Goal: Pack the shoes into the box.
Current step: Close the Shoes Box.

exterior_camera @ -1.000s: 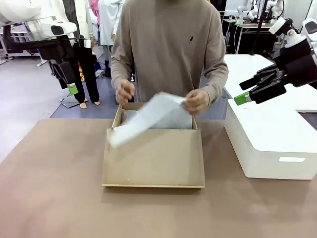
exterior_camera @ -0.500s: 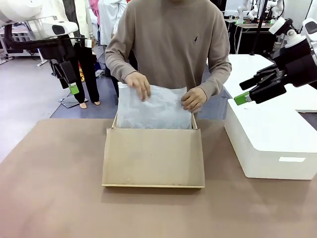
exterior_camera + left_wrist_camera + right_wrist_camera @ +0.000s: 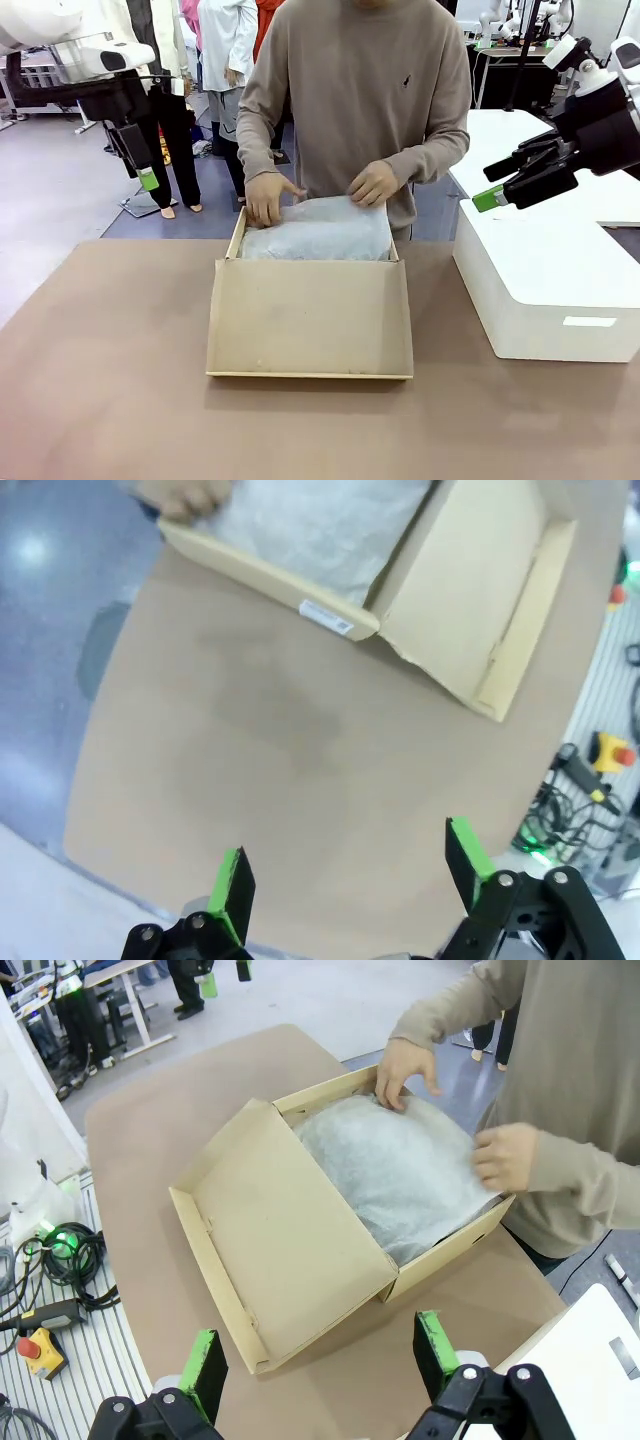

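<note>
The tan cardboard box (image 3: 310, 318) sits mid-table, its flat lid (image 3: 285, 1250) open toward me. White tissue paper (image 3: 318, 232) covers its inside, and both of the person's hands (image 3: 265, 198) rest on the paper. The shoes are hidden. My left gripper (image 3: 140, 165) hangs open high at the left, off the table; in its wrist view (image 3: 350, 875) bare tabletop lies below and the box (image 3: 470, 590) is farther off. My right gripper (image 3: 495, 183) stands open above the white block, and its own view (image 3: 318, 1355) looks down on the box and tissue (image 3: 400, 1170).
A large smooth white block-shaped box (image 3: 550, 280) stands on the table's right side under my right gripper. The person (image 3: 360, 90) stands at the far edge behind the box. Cables and a red stop button (image 3: 45, 1345) lie beside the table.
The person has brought the lifted tissue sheet down over the box's inside and now presses it flat with both hands. Neither arm has moved.
</note>
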Robot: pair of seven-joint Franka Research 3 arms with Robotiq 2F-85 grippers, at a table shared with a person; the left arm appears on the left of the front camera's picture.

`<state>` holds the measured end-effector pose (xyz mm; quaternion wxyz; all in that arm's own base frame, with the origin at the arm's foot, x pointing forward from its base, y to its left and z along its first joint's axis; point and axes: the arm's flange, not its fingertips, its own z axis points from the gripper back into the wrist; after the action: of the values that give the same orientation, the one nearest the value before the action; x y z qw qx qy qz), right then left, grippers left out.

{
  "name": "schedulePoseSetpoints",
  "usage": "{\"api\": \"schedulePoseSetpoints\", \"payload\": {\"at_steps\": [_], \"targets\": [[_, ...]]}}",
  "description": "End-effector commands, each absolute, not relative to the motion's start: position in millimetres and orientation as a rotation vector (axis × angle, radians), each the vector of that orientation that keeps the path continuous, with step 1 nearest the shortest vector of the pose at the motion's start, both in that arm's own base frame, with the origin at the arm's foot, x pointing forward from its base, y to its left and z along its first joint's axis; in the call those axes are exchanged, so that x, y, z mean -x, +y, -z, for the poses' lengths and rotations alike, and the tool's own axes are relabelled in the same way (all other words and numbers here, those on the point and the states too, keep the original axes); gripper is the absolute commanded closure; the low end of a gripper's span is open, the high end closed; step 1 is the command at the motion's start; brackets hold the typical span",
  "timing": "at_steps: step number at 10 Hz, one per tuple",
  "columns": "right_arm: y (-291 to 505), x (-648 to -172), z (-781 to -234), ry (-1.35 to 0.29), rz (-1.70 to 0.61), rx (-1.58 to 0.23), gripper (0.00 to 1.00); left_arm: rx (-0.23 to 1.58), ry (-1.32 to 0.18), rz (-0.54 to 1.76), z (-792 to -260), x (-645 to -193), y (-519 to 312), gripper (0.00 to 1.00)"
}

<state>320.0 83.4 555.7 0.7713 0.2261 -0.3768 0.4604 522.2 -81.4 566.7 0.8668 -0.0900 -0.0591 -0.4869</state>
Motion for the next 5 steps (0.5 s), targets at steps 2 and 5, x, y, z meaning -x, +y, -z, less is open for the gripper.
{"api": "schedulePoseSetpoints", "payload": {"at_steps": [2,5], "targets": [[82.9,-323.8,-555.5,-0.835,-1.020,-0.508,0.00,0.315,-0.245,1.210,-545.5,-507.4,-57.9,0.00],[82.9,-323.8,-555.5,-0.835,-1.020,-0.508,0.00,0.318,-0.250,1.278,-537.5,-507.7,-57.8,0.10]]}}
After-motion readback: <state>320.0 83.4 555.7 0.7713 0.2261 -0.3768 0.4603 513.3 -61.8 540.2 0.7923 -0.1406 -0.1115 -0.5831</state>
